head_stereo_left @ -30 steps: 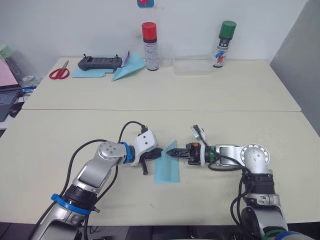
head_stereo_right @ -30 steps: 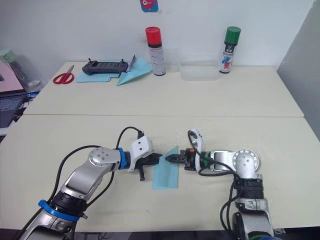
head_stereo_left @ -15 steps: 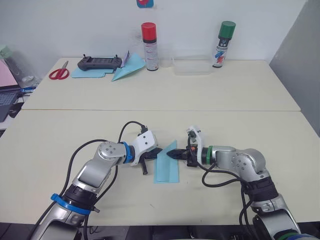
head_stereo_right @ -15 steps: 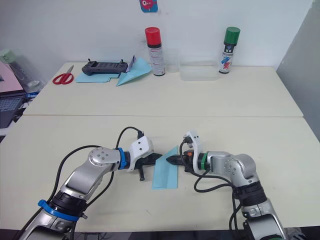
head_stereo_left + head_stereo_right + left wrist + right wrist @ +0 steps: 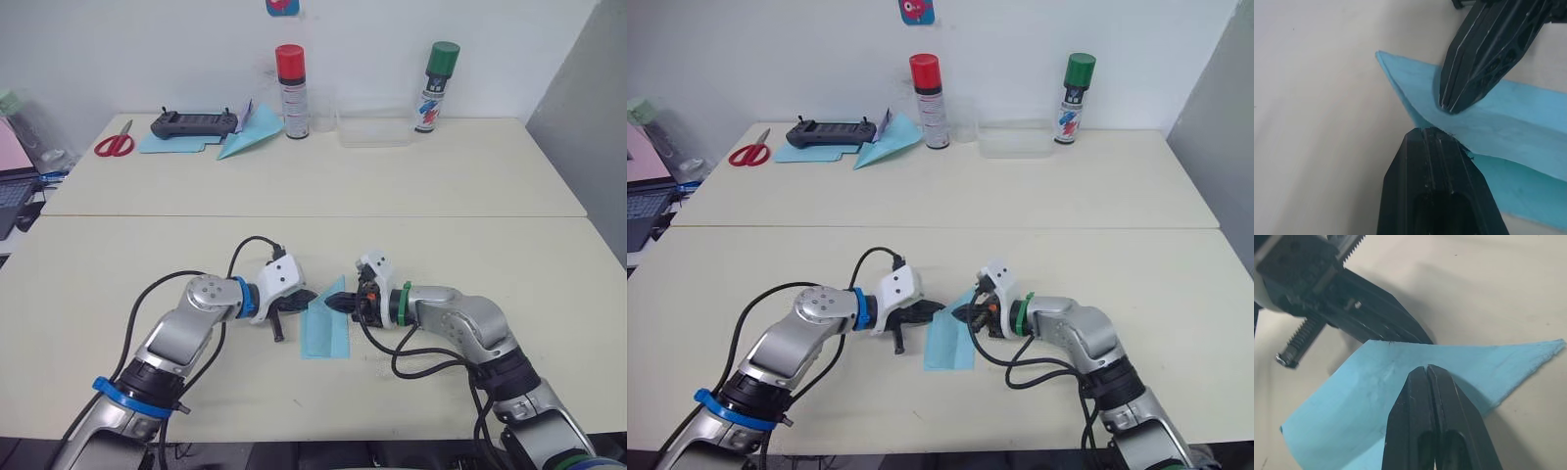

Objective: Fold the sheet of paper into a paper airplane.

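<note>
The left gripper (image 5: 302, 299) has its two black fingers pressed together, tips at the left edge of the sheet of paper (image 5: 326, 325). In the left wrist view the closed fingers (image 5: 1436, 166) meet the raised fold of the paper at its lower edge; whether a layer is caught between them cannot be told.

The right gripper (image 5: 336, 301) also has its fingers pressed together. Its tip bears on the upper part of the paper from the opposite side. In the right wrist view the closed fingers (image 5: 1428, 396) lie over the blue surface; a pinch cannot be confirmed. The two gripper tips face each other across the paper's raised top corner, very near one another.

The sheet of paper is a narrow, layered light-blue wedge. It lies on the near table (image 5: 118, 284), between the two grippers, with its lower portion flat on the surface and its upper corner lifted.

On the far table (image 5: 490, 176), well apart from the grippers:
- red-handled scissors (image 5: 114, 143) at the left end;
- a black controller (image 5: 194, 123) resting on a flat light-blue sheet (image 5: 167, 143);
- a light-blue paper dart (image 5: 250, 133) just beside the controller;
- a red-capped spray can (image 5: 290, 78), upright;
- a clear plastic tray (image 5: 374, 128);
- a green-capped spray can (image 5: 438, 86), upright.
</note>
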Robot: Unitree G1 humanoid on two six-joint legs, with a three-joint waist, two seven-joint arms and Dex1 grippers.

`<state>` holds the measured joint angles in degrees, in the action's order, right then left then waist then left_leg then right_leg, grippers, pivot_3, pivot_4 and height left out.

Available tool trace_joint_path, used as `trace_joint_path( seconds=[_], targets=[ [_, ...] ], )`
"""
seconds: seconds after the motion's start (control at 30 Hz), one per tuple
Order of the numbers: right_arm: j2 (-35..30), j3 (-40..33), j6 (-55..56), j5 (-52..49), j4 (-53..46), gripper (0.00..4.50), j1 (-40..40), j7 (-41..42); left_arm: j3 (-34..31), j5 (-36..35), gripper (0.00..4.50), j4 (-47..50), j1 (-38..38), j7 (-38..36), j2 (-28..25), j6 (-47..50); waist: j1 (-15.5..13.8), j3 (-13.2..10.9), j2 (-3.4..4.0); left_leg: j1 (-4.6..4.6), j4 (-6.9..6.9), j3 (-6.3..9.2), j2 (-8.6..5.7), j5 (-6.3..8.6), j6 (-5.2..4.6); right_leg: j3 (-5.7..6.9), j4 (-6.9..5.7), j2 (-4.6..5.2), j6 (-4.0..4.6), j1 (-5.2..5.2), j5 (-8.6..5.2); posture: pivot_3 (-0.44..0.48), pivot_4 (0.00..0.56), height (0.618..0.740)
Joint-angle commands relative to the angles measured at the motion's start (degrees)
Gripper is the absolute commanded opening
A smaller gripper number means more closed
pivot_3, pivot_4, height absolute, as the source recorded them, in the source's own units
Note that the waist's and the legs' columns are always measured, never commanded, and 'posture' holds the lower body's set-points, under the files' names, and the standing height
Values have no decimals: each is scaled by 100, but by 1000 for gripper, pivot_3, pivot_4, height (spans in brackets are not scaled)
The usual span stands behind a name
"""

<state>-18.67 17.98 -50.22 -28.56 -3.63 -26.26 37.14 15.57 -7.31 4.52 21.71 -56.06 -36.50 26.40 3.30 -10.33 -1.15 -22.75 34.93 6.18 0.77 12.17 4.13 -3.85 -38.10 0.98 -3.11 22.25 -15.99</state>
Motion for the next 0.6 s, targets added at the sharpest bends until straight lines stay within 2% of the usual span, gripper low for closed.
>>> trace_joint_path(
  seconds=[0.03,0.17,0.33,0.47,0.6],
  targets=[
    [-86,-3,20,204,145,28,44,45,-369,-72,0,-65,147,-12,-242,140,0,0,0,0,1,2,0,0,0,1,0,0,0,0,0,0,150,740],
    [-68,-11,72,295,191,28,55,70,-511,-264,0,210,151,-63,-306,252,-1,0,-1,-2,2,0,-1,0,0,1,2,1,0,0,0,0,150,740],
    [-23,-16,73,396,228,28,48,82,-506,-410,0,462,139,36,-83,416,-6,0,-2,-3,5,1,-2,0,1,1,1,3,-1,-2,1,0,150,740],
    [-8,-6,90,503,269,28,42,55,-178,-239,0,466,74,198,233,353,-7,1,-4,-2,9,1,-2,-1,1,0,1,3,-4,-5,3,0,150,740],
    [-3,-50,77,507,235,28,51,74,65,-80,0,429,-88,183,229,255,-5,1,-4,-1,9,0,-2,-1,1,-1,-1,3,-5,-4,4,0,150,740]
  ],
)
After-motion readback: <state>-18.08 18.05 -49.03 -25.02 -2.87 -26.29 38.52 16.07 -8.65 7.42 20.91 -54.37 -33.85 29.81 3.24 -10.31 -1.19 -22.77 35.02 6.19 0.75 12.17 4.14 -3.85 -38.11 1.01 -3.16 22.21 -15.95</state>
